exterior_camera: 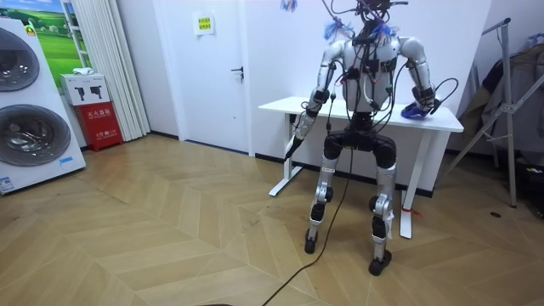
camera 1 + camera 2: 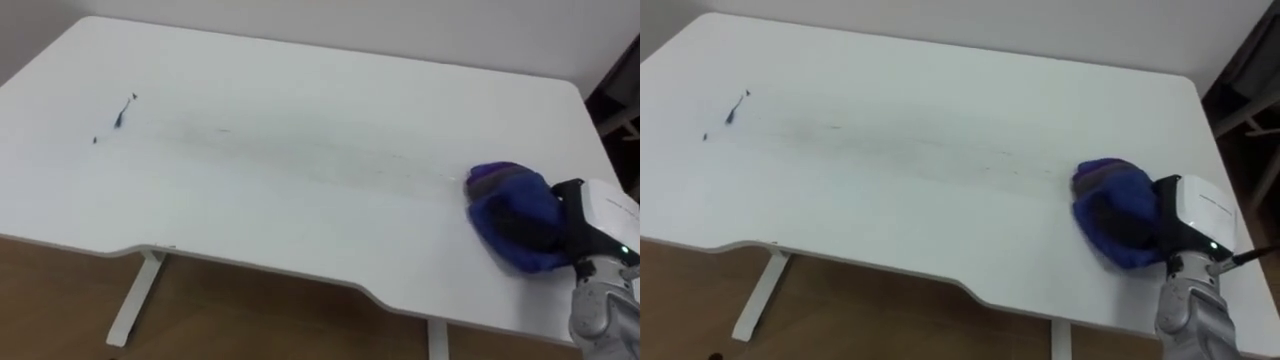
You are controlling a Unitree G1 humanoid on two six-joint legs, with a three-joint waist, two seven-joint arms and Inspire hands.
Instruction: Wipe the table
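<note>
Table [image 2: 300, 90] wipe partly done.
Right hand [image 2: 603, 212]: fingers hidden under blue cloth [image 2: 512, 212], can't tell grip; faint streak [image 2: 300, 155] and dark marks [image 2: 122, 112] remain left of them. Left hand [image 1: 303, 127] idle.

Left of the robot hand [image 2: 568, 225] the surface [image 2: 300, 90] is seen open; marks [image 2: 122, 112] are seen far left.

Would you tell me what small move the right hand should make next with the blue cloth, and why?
Probably slide the right hand and the blue cloth at its front leftward across the table, along the faint grey smear. That streak runs from the cloth toward the dark marks at the far left, so that dirt looks unwiped.
</note>
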